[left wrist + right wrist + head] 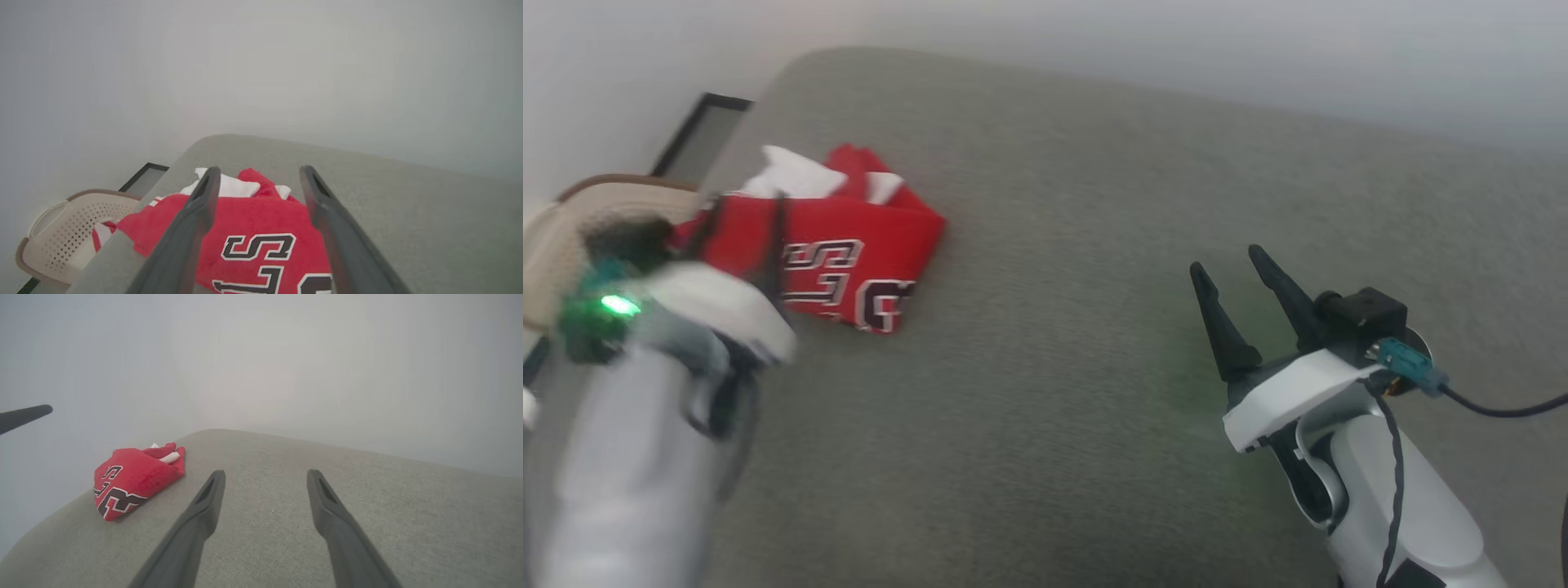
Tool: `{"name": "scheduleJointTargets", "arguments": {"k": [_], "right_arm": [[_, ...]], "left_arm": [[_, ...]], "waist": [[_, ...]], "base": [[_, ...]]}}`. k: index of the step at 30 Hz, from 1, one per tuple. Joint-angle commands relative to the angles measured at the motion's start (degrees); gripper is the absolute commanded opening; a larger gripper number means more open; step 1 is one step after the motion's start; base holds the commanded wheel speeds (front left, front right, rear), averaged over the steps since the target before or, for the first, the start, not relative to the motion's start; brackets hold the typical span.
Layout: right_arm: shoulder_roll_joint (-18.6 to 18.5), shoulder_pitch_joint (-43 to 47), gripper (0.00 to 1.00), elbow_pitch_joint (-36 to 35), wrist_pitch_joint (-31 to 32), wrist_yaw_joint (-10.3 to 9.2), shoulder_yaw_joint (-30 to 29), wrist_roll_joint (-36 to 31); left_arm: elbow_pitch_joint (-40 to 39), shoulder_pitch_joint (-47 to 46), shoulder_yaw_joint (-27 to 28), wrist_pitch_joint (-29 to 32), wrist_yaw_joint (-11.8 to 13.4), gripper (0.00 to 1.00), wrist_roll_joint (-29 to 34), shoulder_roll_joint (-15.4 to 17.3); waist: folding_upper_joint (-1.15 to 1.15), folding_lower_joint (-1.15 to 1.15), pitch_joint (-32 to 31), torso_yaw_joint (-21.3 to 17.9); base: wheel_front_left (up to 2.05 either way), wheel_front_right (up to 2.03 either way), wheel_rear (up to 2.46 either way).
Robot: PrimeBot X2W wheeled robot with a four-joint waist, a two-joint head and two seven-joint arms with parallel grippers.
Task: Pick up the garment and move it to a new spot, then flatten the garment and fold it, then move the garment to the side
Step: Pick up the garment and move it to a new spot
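The left gripper [259, 171] has its two dark fingers spread wide with nothing between them. They hang over the garment [253, 220], and do not touch it. The right gripper [265, 473] is equally wide apart and empty, above bare cloth well to the right of the garment.

The garment [849, 245] lies folded into a thick red bundle by the far left corner of the grey upholstered surface [1054, 367]. That corner is rounded, and a broad open stretch of the surface runs right and forward.

The left wrist view shows a red flap with striped trim slipping over the left edge toward a beige perforated basket [69, 228] standing below. The right wrist view shows the bundle [135, 477] as a wedge, with white lining poking out at the top.

The upholstery is a coarse weave. The jersey is smooth, with dark letters outlined in white. In the head view the left arm is blurred.
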Motion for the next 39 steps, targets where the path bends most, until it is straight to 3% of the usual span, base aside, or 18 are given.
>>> {"name": "scheduleJointTargets", "arguments": {"k": [1,4,6,11,16,24,25,26,28,29,39], "right_arm": [[0.04,-1.06,1.00,-0.49,-0.18,0.00,0.56,0.37],[0.08,-1.87,1.00,-0.94,-0.18,0.00,1.49,0.70],[0.08,-2.18,1.00,-1.04,-0.18,0.00,1.59,0.75],[0.44,-3.95,1.00,-1.88,-0.18,0.00,1.93,0.50],[0.54,-5.87,1.00,-2.96,-0.19,0.00,1.63,-0.26],[0.47,-8.07,1.00,-5.06,-0.19,0.00,1.73,-1.42],[0.55,-8.18,1.00,-5.27,-0.19,0.00,1.68,-1.50],[0.67,-8.30,1.00,-5.49,-0.18,0.00,1.72,-1.58],[0.78,-8.43,1.00,-5.97,-0.18,0.00,1.82,-1.81],[0.81,-8.54,1.00,-6.12,-0.19,0.00,1.90,-1.88],[1.45,-5.82,1.00,-6.18,-0.18,0.00,1.19,-0.46]], "left_arm": [[3.56,-3.63,0.00,3.13,-0.06,1.00,-2.50,2.26],[11.35,-10.11,1.29,9.26,-0.06,1.00,-6.15,5.91],[13.96,-11.83,1.42,12.01,-0.08,1.00,-6.83,6.68],[24.24,-18.20,1.88,25.80,-0.07,1.00,-10.66,10.49],[27.38,-20.73,1.34,37.32,-0.08,1.00,-16.47,12.26],[27.79,-17.83,-2.95,47.75,-0.13,1.00,-23.11,10.17],[27.62,-17.54,-3.35,47.96,-0.13,0.95,-23.59,10.11],[27.40,-17.31,-3.75,48.24,-0.14,0.75,-23.92,10.00],[26.81,-16.84,-4.29,48.04,-0.15,0.13,-25.12,9.73],[26.52,-16.78,-4.29,47.30,-0.17,0.00,-25.73,9.98],[20.78,-19.19,-8.29,34.71,-0.14,0.00,-25.16,16.41]], "waist": [[0.00,0.00,3.91,-4.32],[0.00,0.00,5.78,-6.89],[0.00,0.00,6.36,-7.69],[0.00,0.00,9.84,-11.61],[0.00,0.00,13.78,-14.52],[0.00,0.00,18.31,-16.81],[0.00,0.00,18.43,-16.85],[0.00,0.00,18.51,-16.85],[0.00,0.00,18.28,-16.72],[0.00,0.00,17.94,-16.62],[0.00,0.00,10.16,-16.80]], "base": [[0.00,0.00,0.00],[0.00,0.00,0.00],[0.00,0.00,0.00],[0.00,0.00,0.00],[0.00,0.00,0.00],[0.00,0.00,0.00],[0.00,0.00,0.00],[0.00,0.00,0.00],[0.00,0.00,0.00],[0.00,0.00,0.00],[0.00,0.00,0.00]]}}
